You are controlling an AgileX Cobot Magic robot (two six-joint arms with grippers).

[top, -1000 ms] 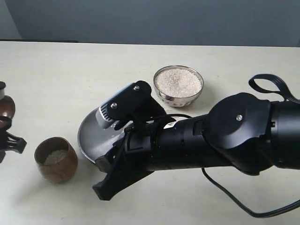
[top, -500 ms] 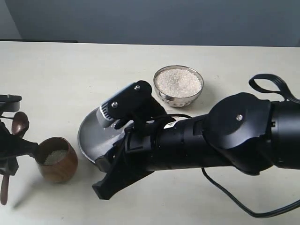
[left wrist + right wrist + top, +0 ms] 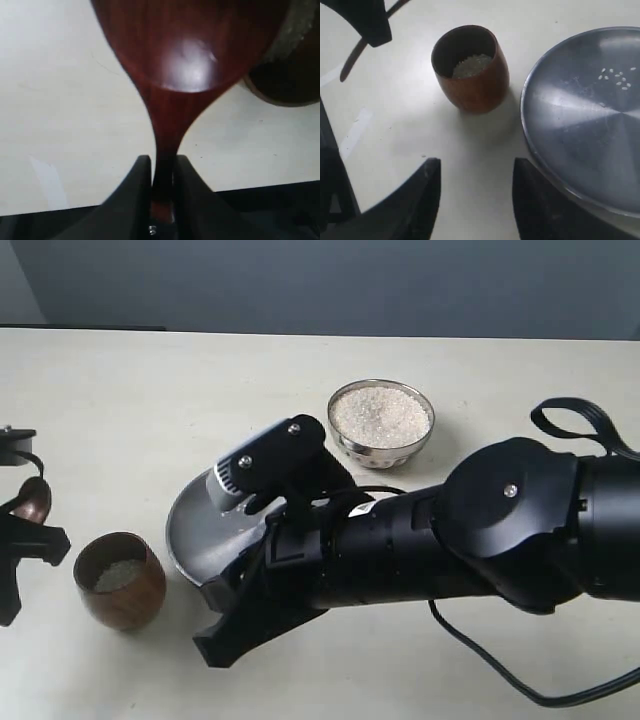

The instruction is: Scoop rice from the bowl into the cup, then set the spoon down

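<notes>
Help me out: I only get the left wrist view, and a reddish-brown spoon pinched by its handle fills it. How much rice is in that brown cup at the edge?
Observer: Not much. The right wrist view looks down into the cup, and the rice lies well below its rim.
Operator: Is there more rice somewhere?
Observer: Yes. In the exterior view a steel bowl stands to the right of the cup, filled nearly to its rim.
Operator: And the other arm?
Observer: Its tool is open and holds nothing, near the cup and a wide steel plate that has a few stray grains on it.
</notes>
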